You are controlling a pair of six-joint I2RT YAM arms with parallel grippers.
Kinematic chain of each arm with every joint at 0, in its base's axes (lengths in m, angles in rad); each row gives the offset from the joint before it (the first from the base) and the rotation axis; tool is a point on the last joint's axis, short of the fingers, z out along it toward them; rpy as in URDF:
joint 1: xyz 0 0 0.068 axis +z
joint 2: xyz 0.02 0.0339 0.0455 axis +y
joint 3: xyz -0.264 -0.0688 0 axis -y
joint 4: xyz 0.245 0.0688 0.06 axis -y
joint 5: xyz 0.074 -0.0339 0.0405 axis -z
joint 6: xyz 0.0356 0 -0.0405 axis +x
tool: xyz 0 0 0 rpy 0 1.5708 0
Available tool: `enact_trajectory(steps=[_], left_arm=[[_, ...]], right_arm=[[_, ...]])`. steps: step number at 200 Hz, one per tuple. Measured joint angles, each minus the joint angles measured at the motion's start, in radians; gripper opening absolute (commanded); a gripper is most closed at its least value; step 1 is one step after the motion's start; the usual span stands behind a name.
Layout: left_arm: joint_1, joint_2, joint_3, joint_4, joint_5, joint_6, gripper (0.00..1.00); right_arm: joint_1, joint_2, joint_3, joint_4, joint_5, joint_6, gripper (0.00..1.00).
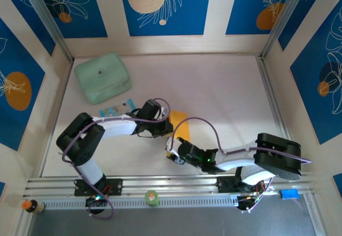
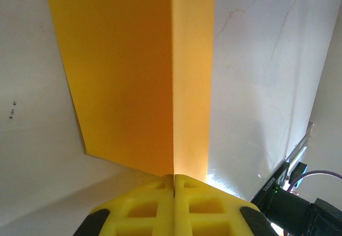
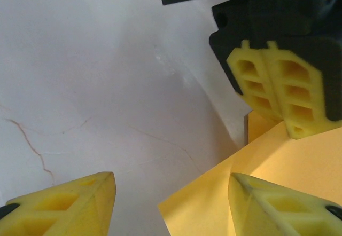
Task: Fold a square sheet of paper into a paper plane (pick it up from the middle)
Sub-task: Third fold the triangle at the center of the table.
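Sheet (image 2: 133,76) pinched at fold by left pincer (image 2: 174,185); right pincer (image 3: 171,180) spread astride its corner.

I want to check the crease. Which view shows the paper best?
The left wrist view: the paper is large, creased up from the shut left claw. The right wrist view shows one corner; the top view, a small, partly hidden patch.
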State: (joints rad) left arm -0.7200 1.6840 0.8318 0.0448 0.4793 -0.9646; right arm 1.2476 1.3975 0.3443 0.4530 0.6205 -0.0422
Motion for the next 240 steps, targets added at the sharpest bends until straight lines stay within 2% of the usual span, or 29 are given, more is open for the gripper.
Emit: enact_trajectory(steps=[37,92,240], left_arm=[[0.0,0.0,0.0,0.0,0.0,0.0,0.02],[0.0,0.0,0.0,0.0,0.0,-0.004,0.01],[0.002,0.0,0.0,0.001,0.0,-0.007,0.0]], right_arm=[[0.035,0.055,0.002,0.028,0.091,-0.013,0.57],[0.042,0.08,0.003,0.036,0.192,-0.008,0.49],[0.047,0.024,0.0,0.008,0.193,0.051,0.34]])
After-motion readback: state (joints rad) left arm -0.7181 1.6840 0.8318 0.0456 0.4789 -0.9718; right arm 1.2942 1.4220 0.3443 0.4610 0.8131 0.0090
